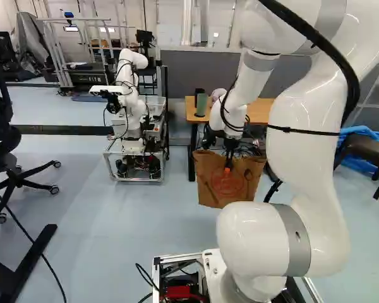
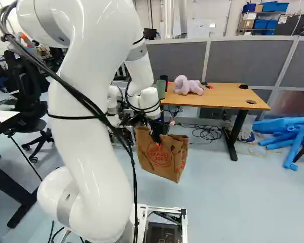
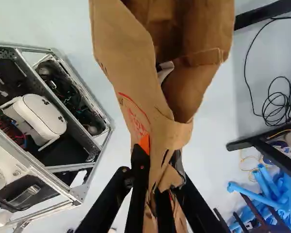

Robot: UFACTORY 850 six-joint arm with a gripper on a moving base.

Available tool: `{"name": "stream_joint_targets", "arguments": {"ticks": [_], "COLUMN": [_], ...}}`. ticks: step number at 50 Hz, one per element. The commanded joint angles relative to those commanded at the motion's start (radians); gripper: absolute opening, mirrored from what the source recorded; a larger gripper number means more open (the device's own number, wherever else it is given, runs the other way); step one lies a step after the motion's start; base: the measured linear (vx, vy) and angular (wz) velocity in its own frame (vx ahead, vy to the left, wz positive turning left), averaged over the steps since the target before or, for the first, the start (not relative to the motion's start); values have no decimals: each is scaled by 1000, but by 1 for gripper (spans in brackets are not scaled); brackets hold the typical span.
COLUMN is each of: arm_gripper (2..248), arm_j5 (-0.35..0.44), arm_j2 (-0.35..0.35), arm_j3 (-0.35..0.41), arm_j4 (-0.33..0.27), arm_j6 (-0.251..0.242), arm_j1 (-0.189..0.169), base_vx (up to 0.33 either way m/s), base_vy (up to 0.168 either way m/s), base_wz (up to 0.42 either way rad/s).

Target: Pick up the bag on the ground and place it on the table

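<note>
Pincer point(image 3: 159, 154): closed on paper bag point(image 2: 167, 161), bag wall clamped between fingers. Bag hangs upright, apparently clear of floor point(image 2: 228, 202). Pick-up: done. Remaining: transfer to table point(image 2: 228, 96) beyond, lower bag onto top, release.

- The upper bends of the thick white jointed arm point(image 1: 309, 126) run past the top edges of both base views.
- The black two-fingered gripper point(image 1: 227, 168) hides part of the round red print on the brown paper bag point(image 2: 162, 157).
- In the wrist view the bag's top is cut off; a pale scrap point(image 3: 165, 71) inside shows too little to identify.
- Far ahead, the arm covers the right end of the orange-brown wooden table point(image 2: 228, 96) in the left base view.
- At far right, the bright blue tubes point(image 2: 289, 134) are cut off.
- At left, the black wheeled chair point(image 1: 3, 139) is cut off.
</note>
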Motion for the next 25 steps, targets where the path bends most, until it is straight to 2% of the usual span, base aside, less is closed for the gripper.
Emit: {"name": "stream_joint_targets", "arguments": {"ticks": [25], "arm_gripper": [21], "arm_j5": [-1], "arm_j2": [117], "arm_j3": [47], "arm_j4": [-19], "arm_j6": [0], "arm_j1": [0], "base_vx": [0], "base_vy": [0], "base_wz": [0]}}
